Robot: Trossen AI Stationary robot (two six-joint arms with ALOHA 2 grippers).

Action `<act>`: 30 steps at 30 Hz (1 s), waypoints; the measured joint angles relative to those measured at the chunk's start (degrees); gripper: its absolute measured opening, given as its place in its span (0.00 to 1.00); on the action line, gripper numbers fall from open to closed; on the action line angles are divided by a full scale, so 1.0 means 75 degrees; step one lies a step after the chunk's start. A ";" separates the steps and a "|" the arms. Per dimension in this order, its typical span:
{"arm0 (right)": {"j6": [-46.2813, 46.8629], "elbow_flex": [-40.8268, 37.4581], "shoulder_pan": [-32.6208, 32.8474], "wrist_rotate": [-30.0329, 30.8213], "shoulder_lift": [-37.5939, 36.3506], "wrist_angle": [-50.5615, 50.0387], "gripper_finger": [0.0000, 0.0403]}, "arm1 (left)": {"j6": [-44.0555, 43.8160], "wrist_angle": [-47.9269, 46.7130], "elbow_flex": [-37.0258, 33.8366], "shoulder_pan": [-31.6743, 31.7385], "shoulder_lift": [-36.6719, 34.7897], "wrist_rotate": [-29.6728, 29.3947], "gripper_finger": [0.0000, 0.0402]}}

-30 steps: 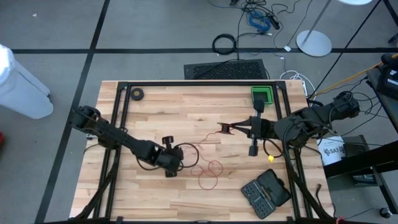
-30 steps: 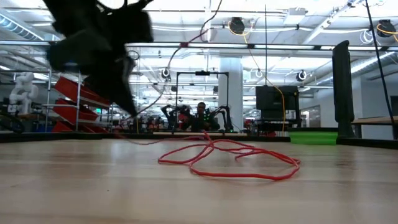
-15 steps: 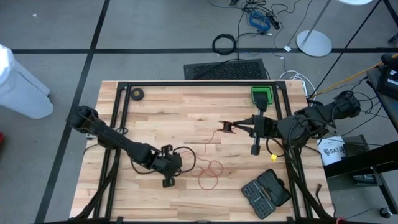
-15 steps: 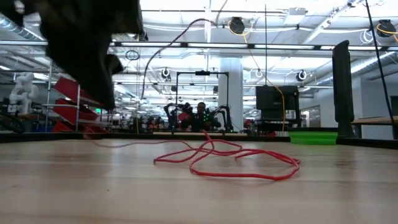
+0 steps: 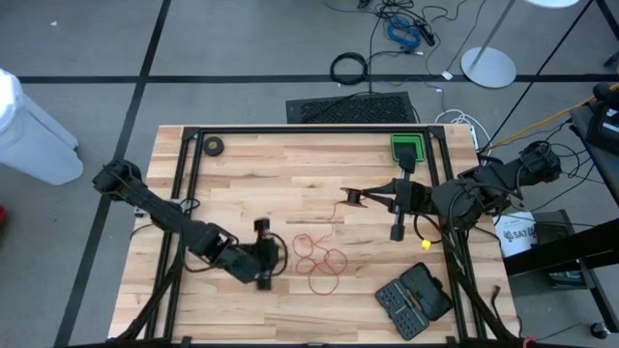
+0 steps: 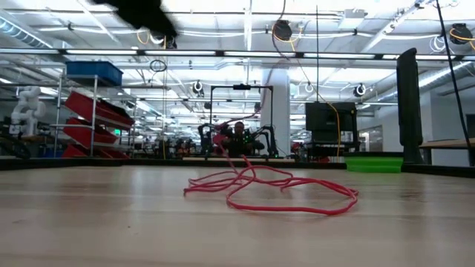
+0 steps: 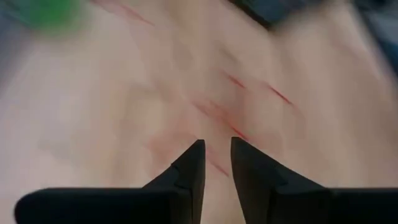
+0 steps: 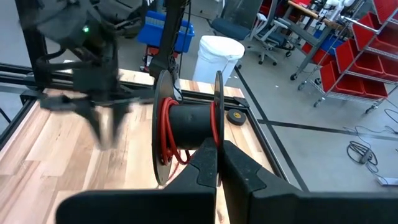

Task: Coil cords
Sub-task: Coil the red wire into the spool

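Note:
The thin red cord (image 5: 319, 259) lies in loose loops on the wood table, and it also shows in the low view (image 6: 271, 191). One strand (image 5: 321, 220) runs from the loops to the black reel (image 5: 353, 199). My right gripper (image 5: 366, 200) is shut on that reel above the table's middle. Red turns are wound on the reel's core (image 8: 166, 127). My left gripper (image 5: 276, 253) hovers just left of the loops, pointing at them. Its fingers (image 7: 217, 152) stand a narrow gap apart, with bare wood showing between them. My right gripper pinches one thin round flange of the reel at its rim (image 8: 217, 138) between its two fingers. The fingers come level from the table's right. The reel is lifted clear of the table, its axle level, and the cord hangs slack from it.
A green bin (image 5: 407, 148) stands at the far right. A black tool case (image 5: 414, 300) lies at the near right, with a small yellow piece (image 5: 422, 246) beside it. A small black ring-shaped roll (image 5: 214, 146) lies at the far left.
My left gripper has moved toward the table's near edge and up, almost out of the low view. The cord strand that rose from the pile to it no longer does. More loops now lie at the pile's left side.

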 joint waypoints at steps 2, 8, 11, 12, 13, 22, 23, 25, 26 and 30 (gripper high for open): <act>0.0023 0.0000 0.0000 0.0001 0.0000 0.0008 0.00 | 0.0517 0.0921 0.0000 0.0095 0.0003 -0.1863 0.21; 0.0047 0.0000 0.0003 -0.0009 0.0000 0.0001 0.00 | 0.2020 0.2955 0.0015 0.0537 0.0010 -0.2925 0.25; 0.0019 0.0000 -0.0006 -0.0012 0.0002 0.0003 0.00 | 0.2073 0.3738 0.0015 0.0824 0.0074 -0.1375 0.34; 0.0015 0.0000 -0.0009 -0.0016 0.0003 0.0004 0.00 | 0.2044 0.3989 0.0017 0.0909 0.0140 -0.1118 0.37; 0.0016 0.0000 -0.0009 -0.0022 0.0003 0.0004 0.00 | 0.2078 0.4145 0.0017 0.0965 0.0228 -0.1014 0.41; 0.0020 0.0003 -0.0009 -0.0023 0.0025 0.0007 0.00 | 0.2443 0.5661 0.0009 0.1465 0.1521 -0.1118 0.56; 0.0020 0.0003 -0.0009 -0.0023 0.0027 0.0007 0.00 | 0.2449 0.5783 0.0006 0.1476 0.1644 -0.1118 0.56; 0.0020 0.0003 -0.0009 -0.0023 0.0029 0.0007 0.00 | 0.2490 0.6061 0.0006 0.1488 0.1795 -0.1115 0.56; 0.0020 0.0003 -0.0009 -0.0023 0.0029 0.0004 0.00 | 0.2492 0.6107 0.0006 0.1482 0.1839 -0.1115 0.56; 0.0020 0.0003 -0.0009 -0.0023 0.0032 0.0007 0.00 | 0.2486 0.6156 0.0006 0.1495 0.1902 -0.1118 0.56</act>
